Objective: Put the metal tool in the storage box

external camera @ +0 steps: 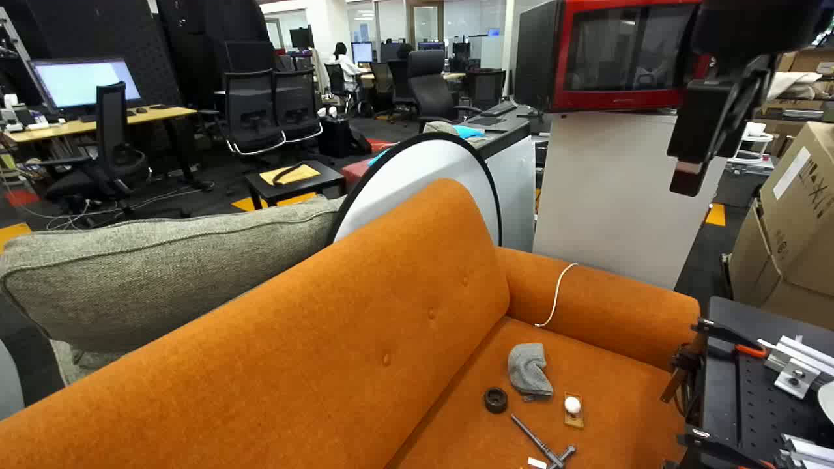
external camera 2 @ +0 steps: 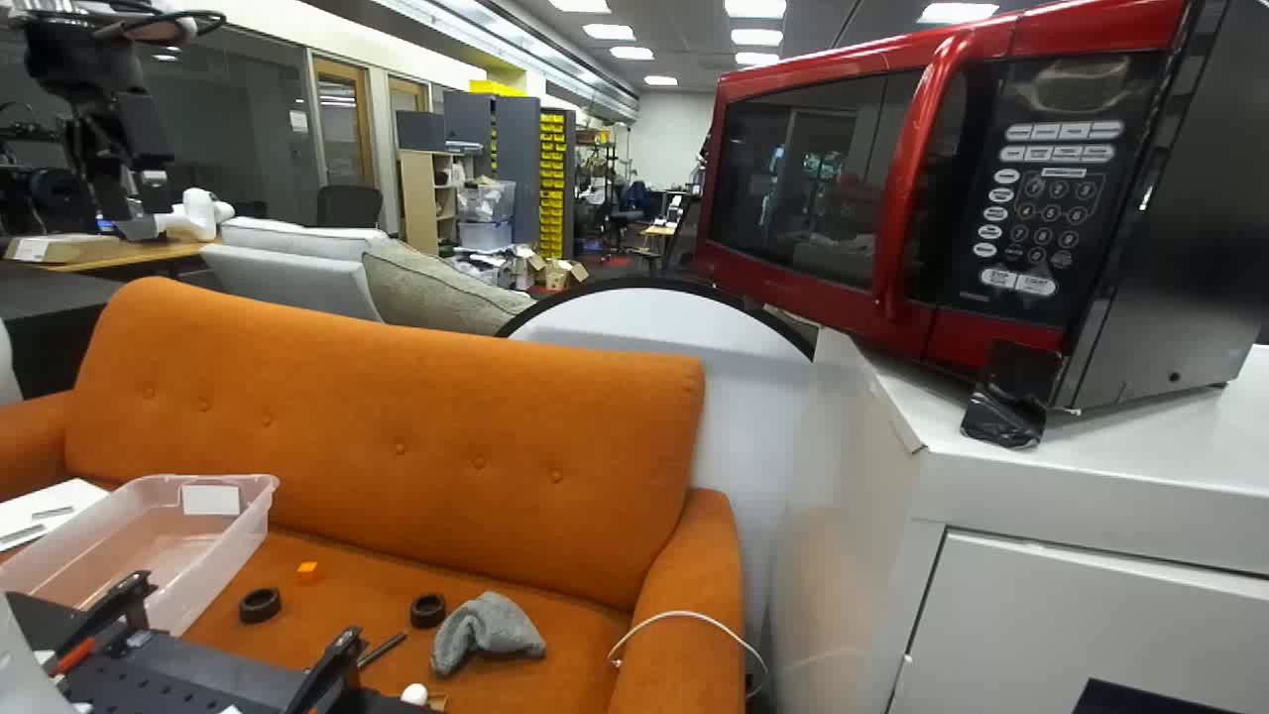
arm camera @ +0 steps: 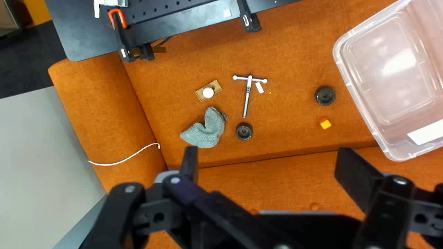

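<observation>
The metal tool (arm camera: 247, 95) is a silver T-handled bar lying on the orange sofa seat, in the middle of the wrist view. It also lies near the bottom of an exterior view (external camera: 534, 436); in an exterior view only its rod end (external camera 2: 383, 650) shows past the table. The storage box (arm camera: 360, 103) is clear plastic, open, at the right of the wrist view. It stands on the sofa at the left in an exterior view (external camera 2: 226, 570). My gripper (arm camera: 268, 150) is open and empty, high above the sofa, as an exterior view (external camera: 688, 174) shows.
Around the tool lie a grey cloth (arm camera: 206, 129), black wheels (arm camera: 244, 131) (arm camera: 325, 95), an orange cube (arm camera: 325, 123), and a wooden piece with a white ball (arm camera: 208, 92). A black table (arm camera: 193, 27) with clamps borders the seat. The sofa back and a red microwave (external camera 2: 952, 178) rise nearby.
</observation>
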`<state>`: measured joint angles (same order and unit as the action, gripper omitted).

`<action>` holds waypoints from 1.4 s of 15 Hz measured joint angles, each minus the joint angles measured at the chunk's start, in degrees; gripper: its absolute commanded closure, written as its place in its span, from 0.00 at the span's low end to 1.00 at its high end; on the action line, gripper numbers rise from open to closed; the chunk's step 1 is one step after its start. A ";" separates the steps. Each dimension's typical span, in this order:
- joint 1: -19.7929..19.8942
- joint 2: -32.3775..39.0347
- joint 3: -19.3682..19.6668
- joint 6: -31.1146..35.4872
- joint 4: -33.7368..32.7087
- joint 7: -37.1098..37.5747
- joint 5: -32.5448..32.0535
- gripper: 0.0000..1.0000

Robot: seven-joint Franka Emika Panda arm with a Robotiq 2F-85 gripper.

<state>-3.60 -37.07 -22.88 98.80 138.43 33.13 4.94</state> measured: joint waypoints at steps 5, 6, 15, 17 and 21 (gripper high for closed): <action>-0.03 0.32 0.36 0.13 0.49 -0.13 -0.05 0.00; -0.04 0.79 0.63 0.37 0.94 -0.43 -0.01 0.00; -0.03 19.22 2.08 8.64 3.10 -1.97 -1.21 0.00; -0.18 23.98 2.41 9.45 1.87 -1.63 -1.88 0.00; -1.02 22.77 3.04 9.28 1.87 -1.63 -1.88 0.00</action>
<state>-4.62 -14.30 -19.83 108.08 140.30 31.51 3.06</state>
